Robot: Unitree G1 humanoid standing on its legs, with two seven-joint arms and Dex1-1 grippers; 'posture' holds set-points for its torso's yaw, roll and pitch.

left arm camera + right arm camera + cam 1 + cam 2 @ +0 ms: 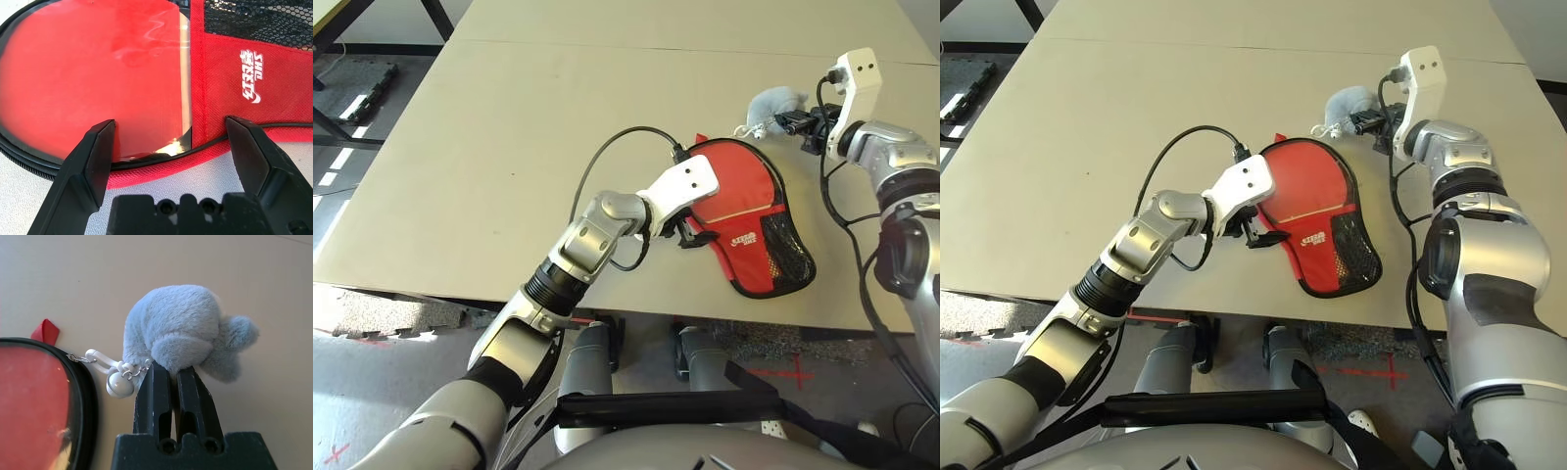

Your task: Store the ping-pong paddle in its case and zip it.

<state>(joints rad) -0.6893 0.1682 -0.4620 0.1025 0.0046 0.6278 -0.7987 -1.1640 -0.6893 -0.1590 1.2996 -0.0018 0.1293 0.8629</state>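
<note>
The red case (754,225) lies flat on the table, mesh pocket and white logo (250,77) facing up. A smooth red round face (93,78) shows through its clear window: the ping-pong paddle inside, with its handle hidden. My left gripper (168,127) is open at the case's near edge, one finger (95,152) over the window and the other by the red fabric. A small grey plush charm (176,328) hangs from a white clip (105,363) on the case's black zipper rim (83,396). My right gripper (168,369) is shut on the plush's underside.
The beige table (489,147) stretches wide to the left and back. A black cable (607,157) loops from my left wrist over the table. The case sits close to the table's front edge (773,318).
</note>
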